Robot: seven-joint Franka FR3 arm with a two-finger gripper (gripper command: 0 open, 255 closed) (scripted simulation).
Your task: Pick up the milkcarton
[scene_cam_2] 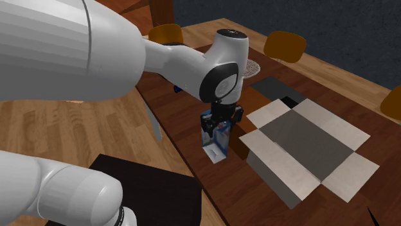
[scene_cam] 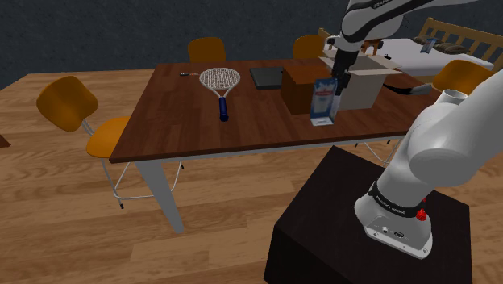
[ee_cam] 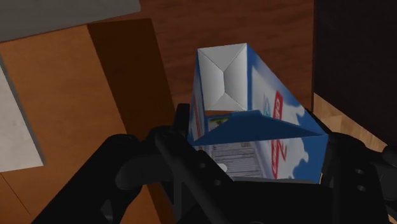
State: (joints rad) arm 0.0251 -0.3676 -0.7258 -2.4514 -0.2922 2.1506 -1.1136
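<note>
Milkcarton stands upright near the table edge, just beside the open cardboard box, long axis vertical. Gripper sits directly above it, pointing down. In the wrist view its fingers clasp the carton's top on opposite sides, no gap visible. Next move looks like a straight lift up.
</note>
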